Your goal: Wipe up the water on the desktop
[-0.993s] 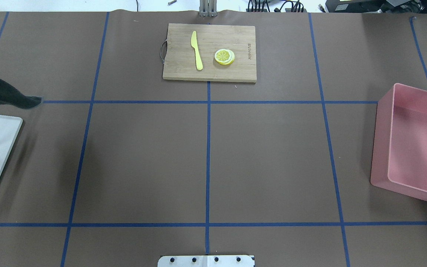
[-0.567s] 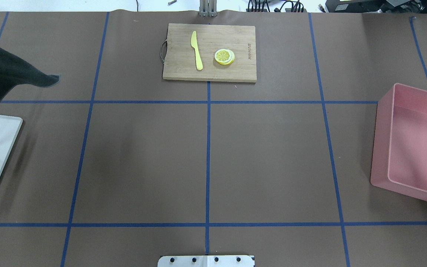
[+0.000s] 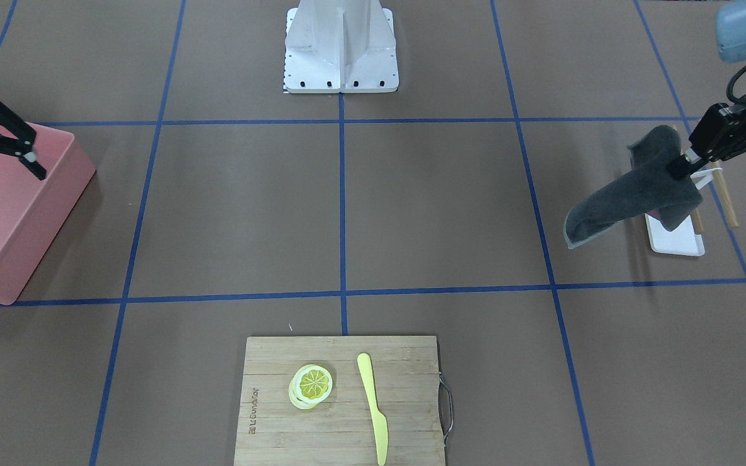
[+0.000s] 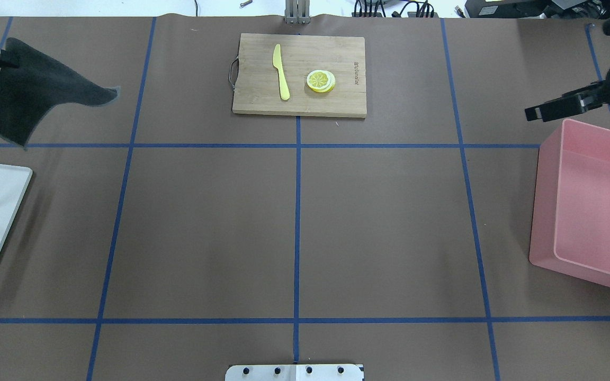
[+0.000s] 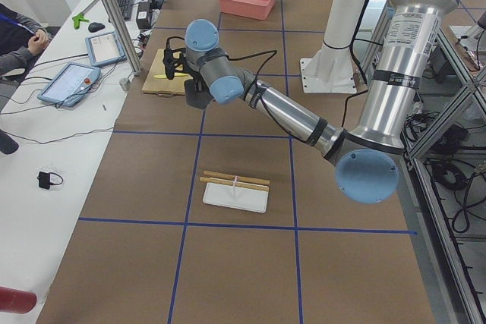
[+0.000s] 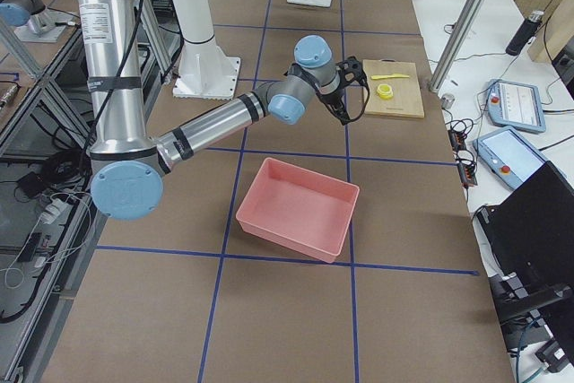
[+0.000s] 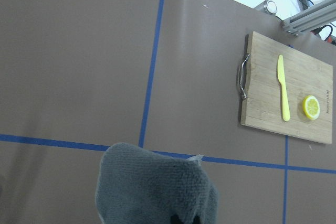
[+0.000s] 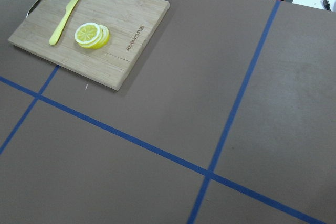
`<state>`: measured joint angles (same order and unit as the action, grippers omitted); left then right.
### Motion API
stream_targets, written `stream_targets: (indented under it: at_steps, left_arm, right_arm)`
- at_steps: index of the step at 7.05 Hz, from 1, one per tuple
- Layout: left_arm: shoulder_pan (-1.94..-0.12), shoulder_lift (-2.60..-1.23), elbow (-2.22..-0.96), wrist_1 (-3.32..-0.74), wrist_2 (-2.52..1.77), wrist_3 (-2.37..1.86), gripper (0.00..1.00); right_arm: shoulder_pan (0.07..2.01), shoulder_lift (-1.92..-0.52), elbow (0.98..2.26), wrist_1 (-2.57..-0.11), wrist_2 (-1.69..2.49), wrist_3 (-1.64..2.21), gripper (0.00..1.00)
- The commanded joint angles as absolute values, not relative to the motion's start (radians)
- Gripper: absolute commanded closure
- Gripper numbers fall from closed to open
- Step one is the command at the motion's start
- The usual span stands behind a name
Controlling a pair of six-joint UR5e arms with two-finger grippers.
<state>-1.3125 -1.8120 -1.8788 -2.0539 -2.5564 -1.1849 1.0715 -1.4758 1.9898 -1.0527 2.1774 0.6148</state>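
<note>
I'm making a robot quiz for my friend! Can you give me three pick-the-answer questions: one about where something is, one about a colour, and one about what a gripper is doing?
1. The knife lies: A on the floor; B on the board; C in a cup.
2. The cloth is: A dark grey; B red; C yellow.
3. The jaws of the right gripper are: A shut on the knife; B shut on the cloth; C open.

Answers:
1 B, it rests flat on the wood.
2 A, it hangs dark grey over the desktop.
3 C, they stand wide apart with nothing between them.
</note>
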Motion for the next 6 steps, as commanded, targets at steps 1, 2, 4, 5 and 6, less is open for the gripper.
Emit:
stream_targets:
  at_steps: [1,2,4,5,6]
  left_arm:
    - [-1.286,-1.871,-1.885,-2.056,-2.556,-1.279,1.0]
    - [-1.252,-1.912,-1.884,-2.056,-2.554,-1.349,1.0]
    - [-1.156,-1.962,-1.885,-2.092,-2.477,-1.496,1.0]
    - [-1.072,-2.011,-1.884,-2.104,-2.383,-1.6,1.0]
    - [-1.012,-2.046,-1.881,-2.105,-2.338,-1.697,1.0]
  right_arm:
    - [0.88,-1.367,1.994,-1.045,1.967,0.779,0.01]
    - [0.806,-1.318,1.996,-1.045,1.878,0.852,0.01]
    - [0.66,-1.231,1.994,-1.049,1.67,0.882,0.01]
    - [0.622,-1.201,1.994,-1.049,1.617,0.882,0.01]
    - [0.58,-1.189,1.996,-1.051,1.548,0.882,0.01]
